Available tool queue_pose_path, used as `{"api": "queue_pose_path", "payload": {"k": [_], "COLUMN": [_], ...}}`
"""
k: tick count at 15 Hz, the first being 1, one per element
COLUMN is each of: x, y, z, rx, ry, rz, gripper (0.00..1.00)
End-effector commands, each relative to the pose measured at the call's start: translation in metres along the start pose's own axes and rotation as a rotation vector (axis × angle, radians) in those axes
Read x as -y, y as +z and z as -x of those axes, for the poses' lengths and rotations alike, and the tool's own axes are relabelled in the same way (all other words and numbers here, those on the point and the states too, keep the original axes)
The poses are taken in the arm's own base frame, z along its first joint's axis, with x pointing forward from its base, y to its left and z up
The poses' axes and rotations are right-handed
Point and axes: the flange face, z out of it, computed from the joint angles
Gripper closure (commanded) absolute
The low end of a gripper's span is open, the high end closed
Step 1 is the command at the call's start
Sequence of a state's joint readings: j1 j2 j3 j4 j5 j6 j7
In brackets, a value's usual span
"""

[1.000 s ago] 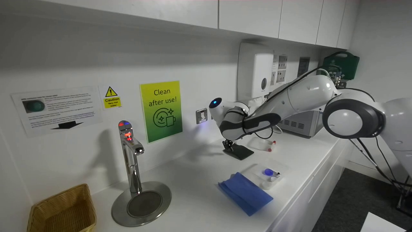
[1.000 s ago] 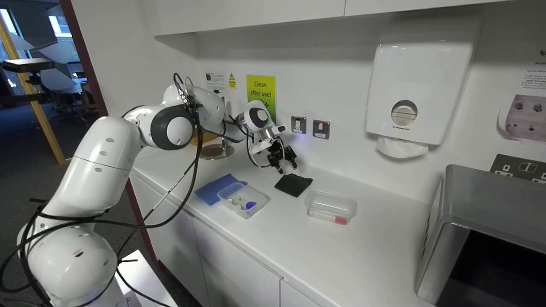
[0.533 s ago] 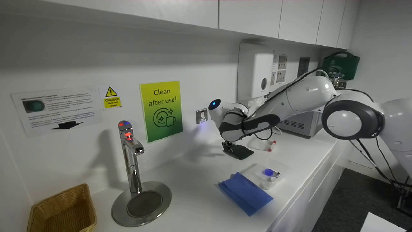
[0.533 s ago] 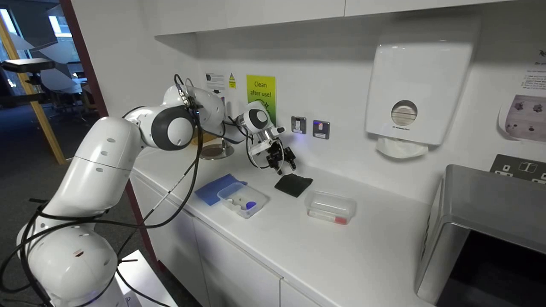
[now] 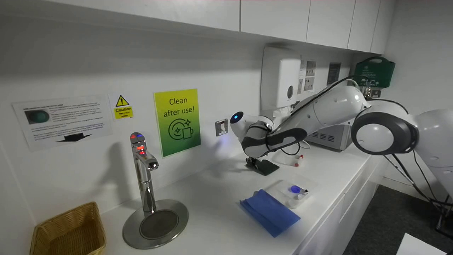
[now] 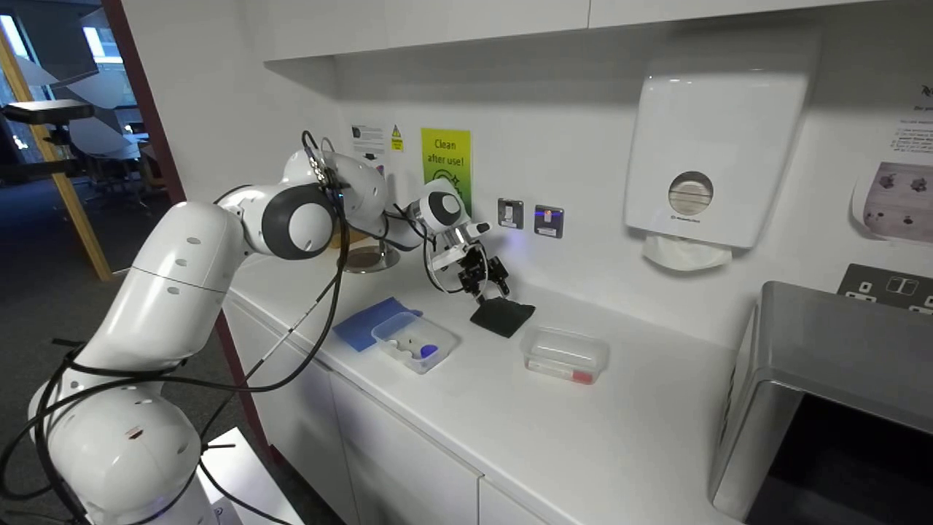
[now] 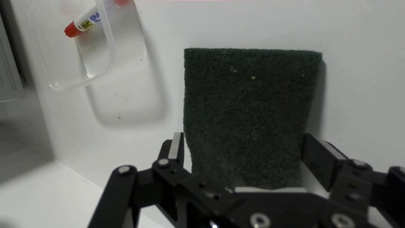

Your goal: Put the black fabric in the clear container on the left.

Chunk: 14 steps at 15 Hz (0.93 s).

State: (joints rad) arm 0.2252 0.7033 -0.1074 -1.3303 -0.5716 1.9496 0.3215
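The black fabric [image 7: 250, 104], a roughly square dark pad, lies flat on the counter; it shows in both exterior views [image 5: 267, 168] [image 6: 504, 318]. My gripper [image 7: 243, 135] is open, its fingers either side of the fabric's near part; the right fingertip overlaps the fabric's edge in the wrist view. Nothing is clamped. In an exterior view the gripper [image 6: 493, 293] is low at the fabric's wall-side edge; whether it touches the cloth cannot be told. The clear container [image 6: 439, 334] with a blue patch and small white items stands beside the blue cloth; it also shows here [image 5: 283, 187].
Another clear tub [image 6: 565, 343] with a red-capped tube stands on the fabric's other side, also in the wrist view [image 7: 107, 60]. A blue folded cloth [image 5: 269, 214], metal tap [image 5: 145, 177], wicker basket [image 5: 69, 226] and grey microwave [image 6: 838, 350] stand on the counter.
The arm has sunk a little, and my gripper has come slightly lower and closer to the black fabric. The fabric lies almost exactly where it was; the tubs have not moved.
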Motion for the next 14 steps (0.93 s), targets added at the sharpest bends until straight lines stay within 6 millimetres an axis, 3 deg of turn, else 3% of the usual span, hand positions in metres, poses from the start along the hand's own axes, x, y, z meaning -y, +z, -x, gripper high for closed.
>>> {"api": "queue_pose_path", "payload": {"k": [1, 14], "x": [-0.01, -0.007], "y": [-0.002, 0.013], "z": [-0.004, -0.002], "rx": [0.012, 0.031], "ry": [0.023, 0.012], "rz": [0.026, 0.047], "gripper": [0.0, 0.0]}}
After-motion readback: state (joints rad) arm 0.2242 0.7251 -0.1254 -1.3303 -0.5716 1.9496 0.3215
